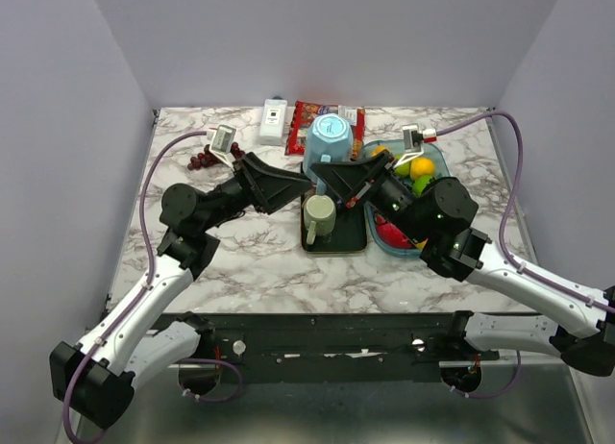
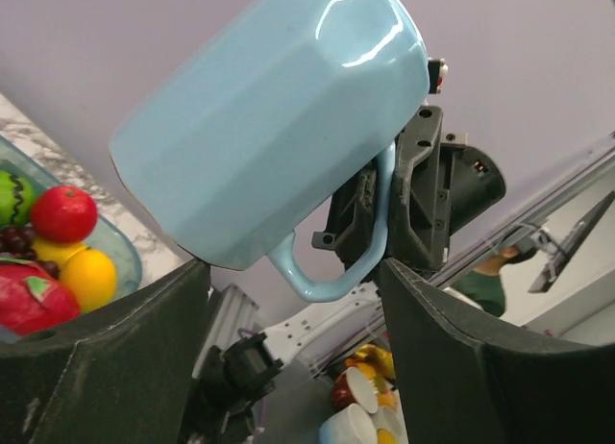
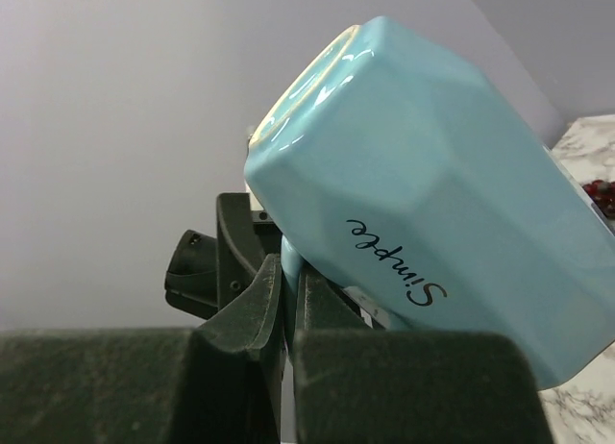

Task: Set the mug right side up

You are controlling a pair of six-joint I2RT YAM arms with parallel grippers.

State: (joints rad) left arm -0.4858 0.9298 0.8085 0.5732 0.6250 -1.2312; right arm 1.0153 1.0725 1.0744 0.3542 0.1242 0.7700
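Mug (image 1: 329, 138): held in the air just behind the tray (image 1: 351, 234), tilted, base uppermost.
Right gripper (image 2: 384, 189): clamped on the handle (image 2: 317, 285).
Left gripper (image 2: 291, 271): spread wide under the mug, nothing held.
Care: the body is best gripped firmly so the handle can be let go safely.

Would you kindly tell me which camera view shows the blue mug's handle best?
The left wrist view: the handle shows as a loop under the blue mug, pinched by the right gripper. The right wrist view shows only a sliver between its fingers; the top view shows only part of it.
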